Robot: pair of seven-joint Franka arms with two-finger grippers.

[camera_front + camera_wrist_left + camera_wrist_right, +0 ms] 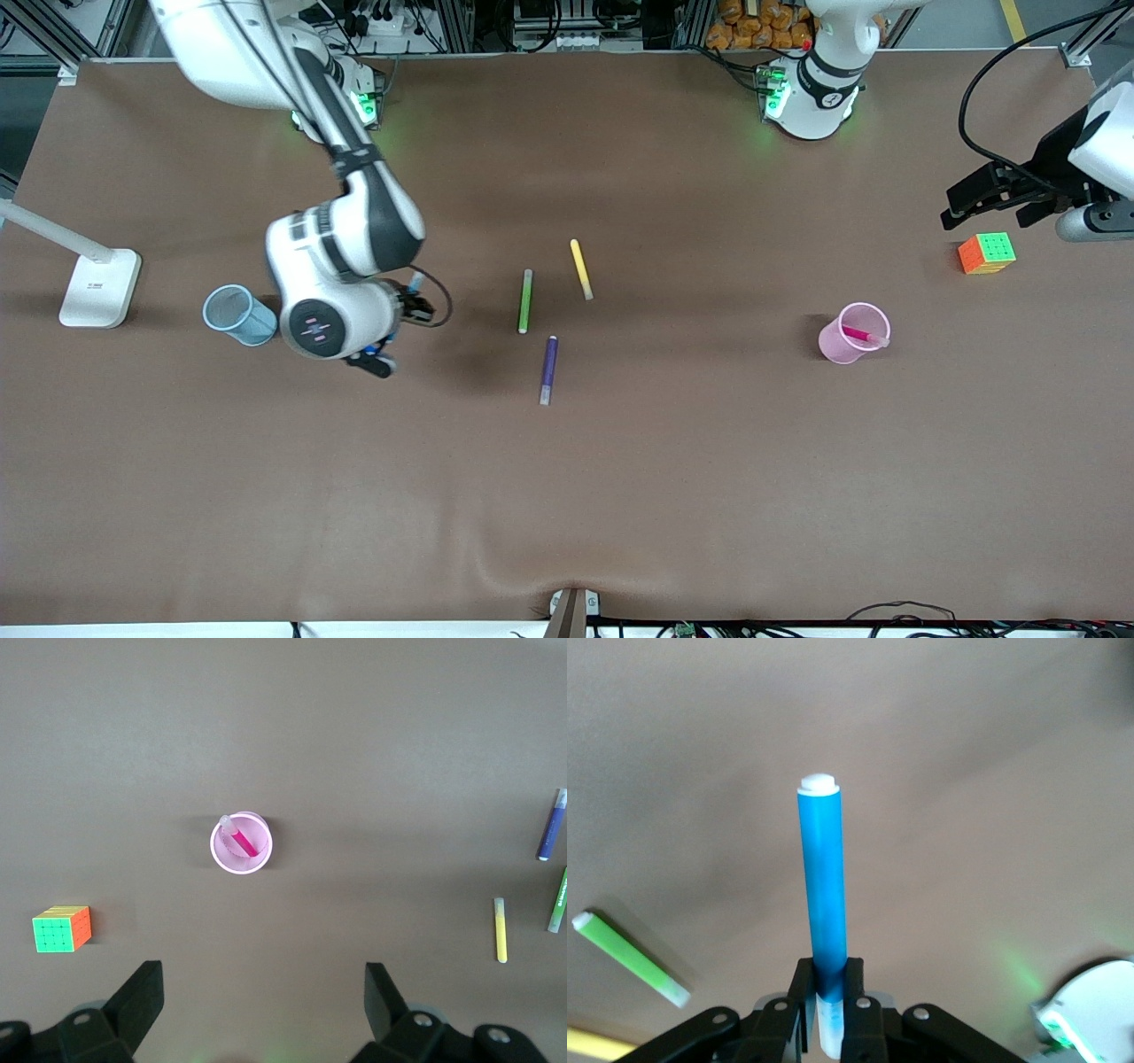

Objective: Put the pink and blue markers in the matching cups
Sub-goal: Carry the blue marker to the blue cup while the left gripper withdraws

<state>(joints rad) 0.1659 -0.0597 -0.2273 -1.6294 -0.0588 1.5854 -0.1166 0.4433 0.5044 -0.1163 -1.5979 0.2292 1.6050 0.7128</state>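
Observation:
My right gripper (409,306) is shut on the blue marker (415,283) and holds it tilted above the table beside the light blue mesh cup (239,315). In the right wrist view the fingers (827,970) clamp the blue marker (822,886) near its pale end. The pink marker (861,335) stands inside the pink cup (842,346) toward the left arm's end of the table. The left wrist view shows that cup (219,855) with the pink marker (242,841) in it. My left gripper (955,206) is open and empty (263,988), held up over the table near a colour cube.
A green pen (525,301), a yellow pen (580,268) and a purple pen (548,369) lie mid-table. A colour cube (986,252) sits near the left arm's end. A white lamp base (100,287) stands at the right arm's end, beside the blue cup.

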